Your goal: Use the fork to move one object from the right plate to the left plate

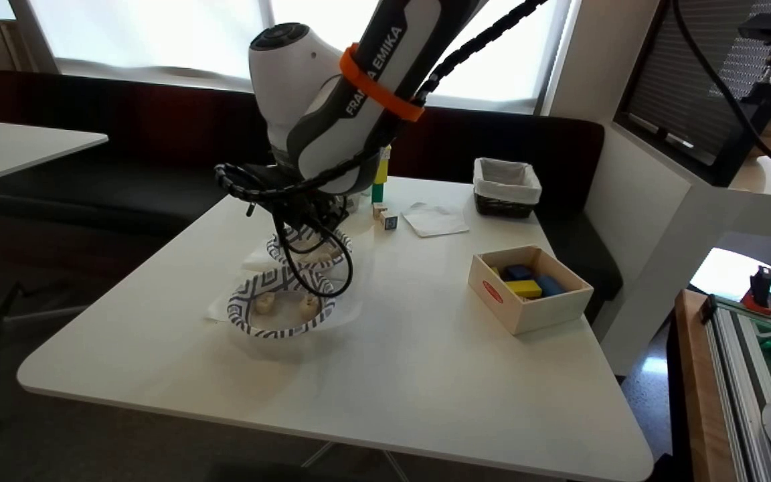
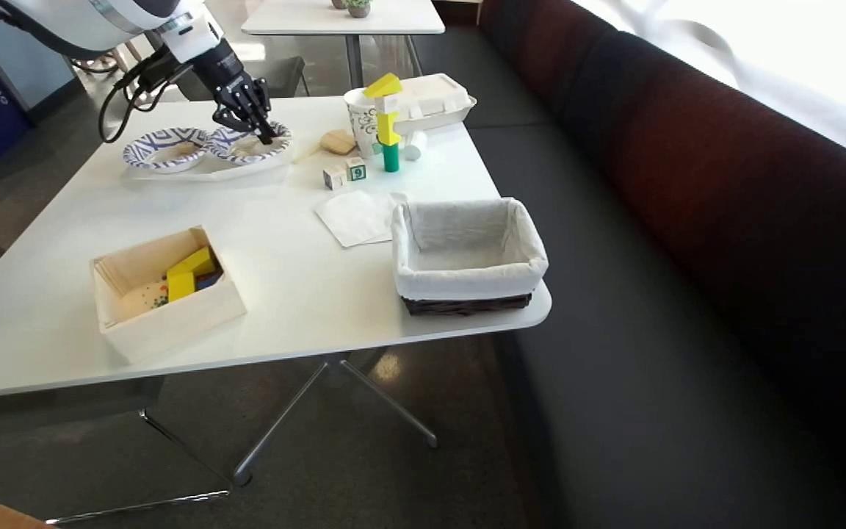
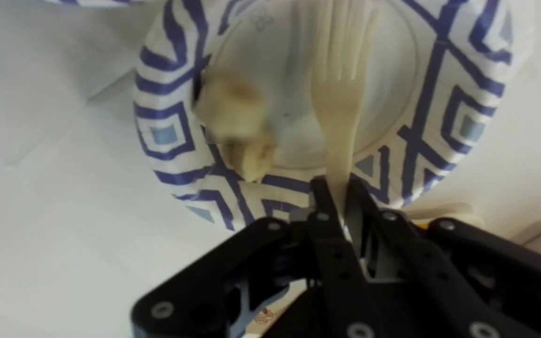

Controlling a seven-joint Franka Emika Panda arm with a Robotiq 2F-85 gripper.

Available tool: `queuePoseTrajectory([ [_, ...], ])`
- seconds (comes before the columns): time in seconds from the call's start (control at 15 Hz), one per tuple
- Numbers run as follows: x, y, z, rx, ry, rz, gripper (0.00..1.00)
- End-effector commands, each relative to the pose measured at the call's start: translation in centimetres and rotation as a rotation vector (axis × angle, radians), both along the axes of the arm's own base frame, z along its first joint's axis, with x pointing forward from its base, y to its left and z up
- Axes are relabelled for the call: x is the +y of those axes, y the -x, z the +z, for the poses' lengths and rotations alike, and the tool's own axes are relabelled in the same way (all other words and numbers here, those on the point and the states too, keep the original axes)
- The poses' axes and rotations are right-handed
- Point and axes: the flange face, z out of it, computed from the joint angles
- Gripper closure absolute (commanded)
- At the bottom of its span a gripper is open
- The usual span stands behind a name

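Two white bowl-like plates with blue patterns stand side by side. The left plate (image 2: 142, 156) holds two beige lumps, seen as lump (image 1: 264, 303) and lump (image 1: 308, 306) in an exterior view. The right plate (image 3: 467, 94) also holds beige lumps, one blurred lump (image 3: 237, 105) and one lump (image 3: 251, 159) at its left side in the wrist view. My gripper (image 3: 337, 185) is shut on the handle of a pale fork (image 3: 338, 103). The fork's tines point over the right plate, beside the lumps. Whether they touch the plate I cannot tell. The gripper (image 2: 267, 138) also shows above the right plate's edge.
A wooden box (image 1: 539, 314) with blocks and a lined basket (image 2: 471, 286) stand on the table. A napkin (image 2: 353, 218), letter blocks (image 2: 335, 178), a block tower (image 2: 388, 128), a paper cup (image 2: 361, 121) and a white carton (image 2: 430, 103) are near the back.
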Motion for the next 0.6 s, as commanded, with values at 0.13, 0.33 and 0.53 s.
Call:
queuePoseTrajectory([
  [0.13, 1.5, 0.5, 4.4, -0.164, 0.173, 0.067, 0.97],
  [0.33, 2.0, 1.6, 5.6, -0.183, 0.333, 0.071, 0.97],
  [0.53, 3.0, 3.1, 5.5, -0.198, 0.466, 0.083, 0.97],
])
